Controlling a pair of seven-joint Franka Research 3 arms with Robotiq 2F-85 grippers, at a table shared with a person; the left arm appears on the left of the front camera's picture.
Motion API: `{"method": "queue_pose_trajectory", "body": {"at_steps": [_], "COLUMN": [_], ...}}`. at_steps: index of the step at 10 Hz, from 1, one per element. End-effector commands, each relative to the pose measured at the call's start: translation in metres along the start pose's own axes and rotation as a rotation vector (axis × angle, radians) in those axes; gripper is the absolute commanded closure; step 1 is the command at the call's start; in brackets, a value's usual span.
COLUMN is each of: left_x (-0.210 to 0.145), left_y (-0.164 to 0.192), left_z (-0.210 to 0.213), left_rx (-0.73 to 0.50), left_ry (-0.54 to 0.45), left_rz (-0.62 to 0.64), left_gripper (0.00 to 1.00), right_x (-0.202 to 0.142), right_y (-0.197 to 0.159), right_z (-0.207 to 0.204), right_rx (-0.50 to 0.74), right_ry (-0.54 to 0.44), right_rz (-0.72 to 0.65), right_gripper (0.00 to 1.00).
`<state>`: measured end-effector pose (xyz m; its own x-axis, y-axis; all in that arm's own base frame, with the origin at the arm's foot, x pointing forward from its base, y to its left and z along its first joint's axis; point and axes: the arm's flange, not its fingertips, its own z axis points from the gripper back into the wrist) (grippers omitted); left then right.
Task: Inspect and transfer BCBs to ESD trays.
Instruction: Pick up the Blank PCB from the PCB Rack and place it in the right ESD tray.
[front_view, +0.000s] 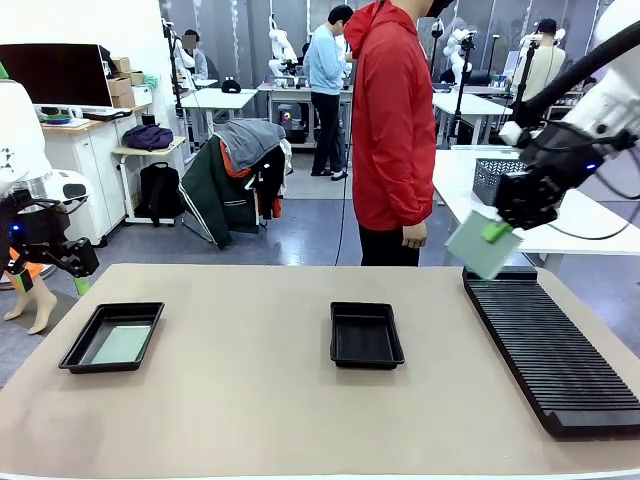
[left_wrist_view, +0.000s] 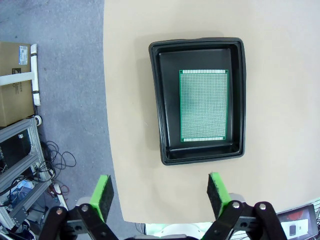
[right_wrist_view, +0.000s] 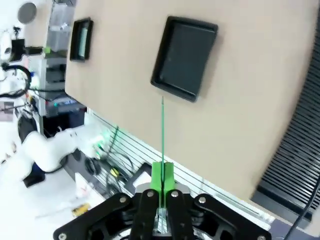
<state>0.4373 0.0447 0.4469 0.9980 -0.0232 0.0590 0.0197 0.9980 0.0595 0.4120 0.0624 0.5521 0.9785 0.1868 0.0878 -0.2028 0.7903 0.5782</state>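
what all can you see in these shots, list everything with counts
ESD trays: two, black, one at the table's left, the other mid-table and empty
BCBs: two, green, one flat in the left tray, one held in the air over the rack's far end
rack: one, black, ribbed, table's right side
table: one, tan top
basket: one, grey wire mesh, on the white table behind
people: four, one in a red jacket, standing at the far side
left end effector: one, black with green pads, open, raised by the table's left edge
right end effector: one, black with green pads, shut on the raised BCB
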Motion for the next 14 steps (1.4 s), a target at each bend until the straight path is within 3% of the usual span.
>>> {"method": "queue_pose_trajectory", "body": {"at_steps": [1, 6, 9, 14], "left_x": [0.0, 0.0, 0.0, 0.0], "left_y": [0.001, 0.001, 0.001, 0.001], "left_z": [-0.002, -0.002, -0.002, -0.002], "left_rx": [0.001, 0.001, 0.001, 0.001], "left_ry": [-0.004, -0.004, -0.004, -0.004], "left_rz": [0.002, 0.002, 0.002, 0.002], "left_gripper": [0.0, 0.0, 0.0, 0.0], "right_x": [0.015, 0.04, 0.037, 0.041], "right_y": [0.012, 0.024, 0.016, 0.0], "right_z": [-0.04, -0.143, -0.192, -0.248], "right_rx": [0.071, 0.189, 0.222, 0.243], "right_ry": [-0.101, -0.219, -0.298, -0.31], "right_rz": [-0.061, -0.178, -0.21, -0.177], "right_gripper": [0.98, 0.98, 0.98, 0.98]}}
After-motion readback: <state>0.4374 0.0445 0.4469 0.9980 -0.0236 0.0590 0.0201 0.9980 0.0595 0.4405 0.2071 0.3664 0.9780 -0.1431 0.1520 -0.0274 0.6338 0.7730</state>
